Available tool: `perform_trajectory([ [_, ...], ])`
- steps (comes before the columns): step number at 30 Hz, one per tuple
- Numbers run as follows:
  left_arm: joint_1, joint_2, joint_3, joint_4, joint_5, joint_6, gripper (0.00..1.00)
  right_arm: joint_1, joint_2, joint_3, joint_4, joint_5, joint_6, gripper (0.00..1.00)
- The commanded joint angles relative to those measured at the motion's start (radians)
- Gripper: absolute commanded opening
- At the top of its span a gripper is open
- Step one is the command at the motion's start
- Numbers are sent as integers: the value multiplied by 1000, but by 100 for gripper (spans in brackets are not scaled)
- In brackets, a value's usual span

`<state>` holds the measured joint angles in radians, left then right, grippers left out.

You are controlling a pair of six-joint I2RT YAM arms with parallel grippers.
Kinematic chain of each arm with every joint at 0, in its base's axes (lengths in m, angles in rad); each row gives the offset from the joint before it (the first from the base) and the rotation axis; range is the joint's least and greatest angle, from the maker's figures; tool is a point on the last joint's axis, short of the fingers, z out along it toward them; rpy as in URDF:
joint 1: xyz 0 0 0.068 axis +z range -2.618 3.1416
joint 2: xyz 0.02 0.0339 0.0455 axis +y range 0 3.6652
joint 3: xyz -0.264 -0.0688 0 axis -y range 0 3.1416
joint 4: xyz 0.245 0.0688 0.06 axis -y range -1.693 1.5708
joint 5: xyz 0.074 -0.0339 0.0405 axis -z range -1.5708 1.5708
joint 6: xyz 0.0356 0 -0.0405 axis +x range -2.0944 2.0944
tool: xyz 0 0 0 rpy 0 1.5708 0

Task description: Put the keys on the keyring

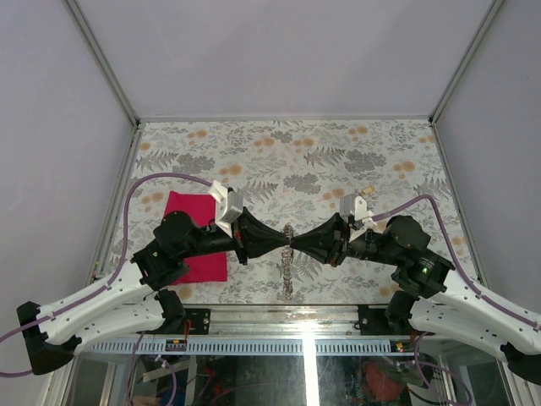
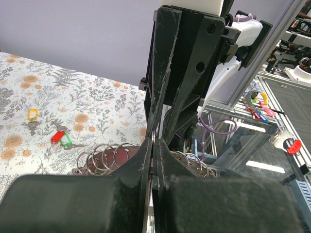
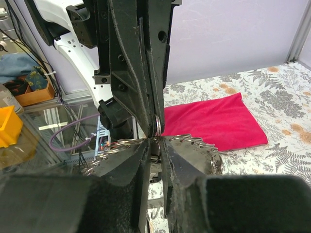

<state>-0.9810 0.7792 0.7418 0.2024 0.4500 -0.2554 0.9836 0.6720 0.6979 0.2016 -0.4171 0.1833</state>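
The keyring (image 1: 288, 266) is a flat strip edged with silver rings that hangs between the two grippers and trails toward the table's near edge. My left gripper (image 1: 283, 239) and right gripper (image 1: 297, 241) meet tip to tip above it. In the left wrist view my left gripper (image 2: 154, 139) is shut on one thin ring, with other rings (image 2: 104, 153) to either side. In the right wrist view my right gripper (image 3: 155, 141) is closed to a narrow gap round a small ring (image 3: 158, 127). A pale yellow key (image 2: 32, 115), a red key (image 2: 58, 138) and a green key (image 2: 66, 141) lie on the floral table (image 2: 97, 107).
A magenta cloth (image 1: 190, 233) lies flat under the left arm and shows in the right wrist view (image 3: 214, 121). A glass panel and metal frame (image 1: 279, 313) run along the near edge. Purple cables (image 1: 127, 211) loop beside both arms. Grey walls enclose the table.
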Motion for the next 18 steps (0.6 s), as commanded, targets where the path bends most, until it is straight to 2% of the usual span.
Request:
perform_trajectory([
  [1, -1, -23, 30, 114, 17, -8, 0, 5, 13, 36, 77, -41, -4, 19],
  [6, -1, -21, 29, 116, 30, -8, 0, 4, 22, 38, 90, -58, -2, 18],
  [8, -2, -19, 31, 114, 36, -8, 0, 6, 24, 42, 89, -65, -4, 12],
  [9, -1, -18, 30, 114, 38, -8, 0, 5, 27, 46, 86, -69, -6, 5],
  [10, -1, -17, 30, 114, 40, -8, 0, 5, 27, 53, 77, -72, -9, 2],
  [15, -1, -16, 32, 109, 48, -5, 0, 5, 26, 117, -66, -85, -69, 0],
  [18, -2, -13, 38, 97, 51, 4, 6, 4, 32, 184, -208, -81, -116, 0],
])
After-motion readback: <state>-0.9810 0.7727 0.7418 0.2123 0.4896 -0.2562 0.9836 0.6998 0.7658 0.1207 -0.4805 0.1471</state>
